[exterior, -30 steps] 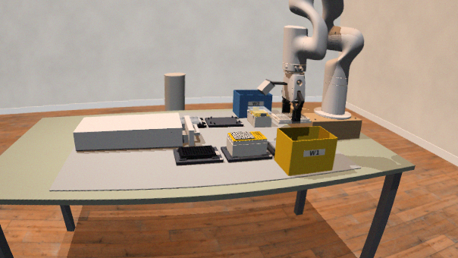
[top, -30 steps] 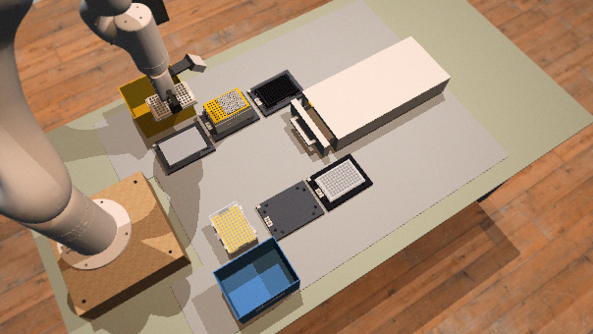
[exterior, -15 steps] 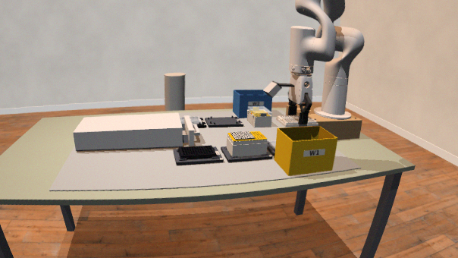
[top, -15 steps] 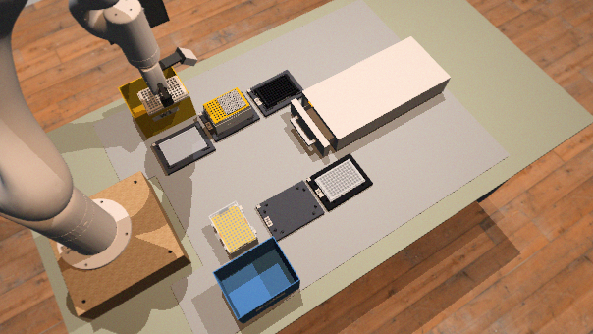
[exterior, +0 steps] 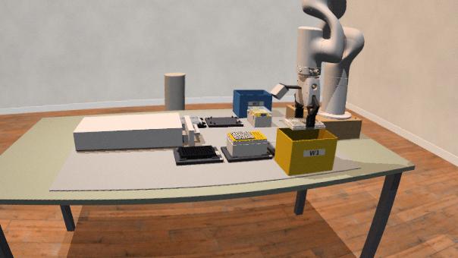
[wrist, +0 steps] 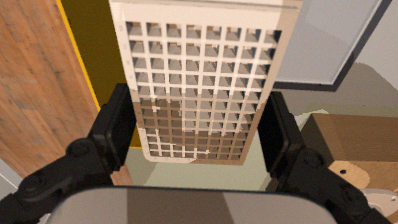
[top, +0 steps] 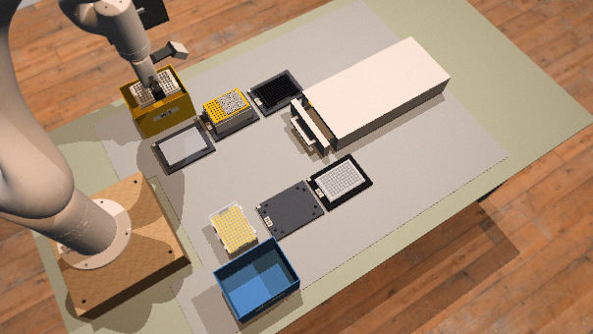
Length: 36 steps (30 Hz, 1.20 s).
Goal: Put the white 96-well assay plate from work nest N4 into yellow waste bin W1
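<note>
Landmark: yellow waste bin W1 (exterior: 305, 151), upright on the grey mat (top: 403, 162) near one corner of the bench (top: 530, 83).

Gripper (wrist: 199, 131): clamped across the short width of the white 96-well assay plate (wrist: 200, 85), one black finger (wrist: 116, 125) on each long side. The plate hangs level directly above W1's open top, just over the rim in the exterior view, not yet lying inside. In the wrist view the bin's yellow wall shows beyond the plate's left edge.

Counts:
- Waste bins: two. W1, and a blue bin (top: 256, 280) well apart from it, by the bench edge on the arm-base side.
- Nests, dark-framed: five. Just beside W1, one vacant nest (top: 183, 146) with only its pale floor showing. Next along from W1, a nest carrying a grey block topped by a yellow-rimmed plate (top: 227, 105), then one holding a black well plate (top: 275, 91). Farther off, a flat dark plate nest with corner holes (top: 291, 209) and a nest holding a second white well plate (top: 341, 180).
- Tip boxes: one, yellow tips under a translucent lid (top: 233, 229), near the blue bin.
- Coolers: one long white cooler CD (top: 375, 90), beyond the black plate from W1, drawer (top: 306, 129) part-way out.
- Arms: one, on a wooden pedestal (top: 162, 255) close behind W1.
- One grey cylinder (exterior: 174, 91) on the floor behind the bench.
</note>
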Each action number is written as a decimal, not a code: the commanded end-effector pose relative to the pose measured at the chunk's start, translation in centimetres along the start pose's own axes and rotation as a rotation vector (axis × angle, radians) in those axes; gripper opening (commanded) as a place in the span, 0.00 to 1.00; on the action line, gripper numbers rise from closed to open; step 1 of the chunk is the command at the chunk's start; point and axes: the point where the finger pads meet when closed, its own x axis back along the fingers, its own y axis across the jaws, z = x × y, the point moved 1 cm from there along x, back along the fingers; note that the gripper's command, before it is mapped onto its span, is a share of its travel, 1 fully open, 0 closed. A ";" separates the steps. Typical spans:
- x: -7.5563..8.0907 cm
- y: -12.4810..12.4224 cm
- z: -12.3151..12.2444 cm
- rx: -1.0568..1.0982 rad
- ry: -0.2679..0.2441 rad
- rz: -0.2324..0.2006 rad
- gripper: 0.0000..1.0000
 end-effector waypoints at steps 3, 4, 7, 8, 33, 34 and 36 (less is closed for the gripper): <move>0.1 -1.7 -0.5 0.000 0.002 0.000 0.00; 0.1 -1.9 -0.6 0.000 0.002 0.000 0.00; 0.1 -2.1 -0.6 0.000 0.002 0.000 0.00; 0.1 -2.1 -0.6 0.000 0.002 0.000 0.00; 0.1 -2.1 -0.6 0.000 0.002 0.000 1.00; 0.1 -2.1 -0.6 0.000 0.002 0.000 1.00; 0.1 -2.1 -0.6 0.000 0.002 0.000 1.00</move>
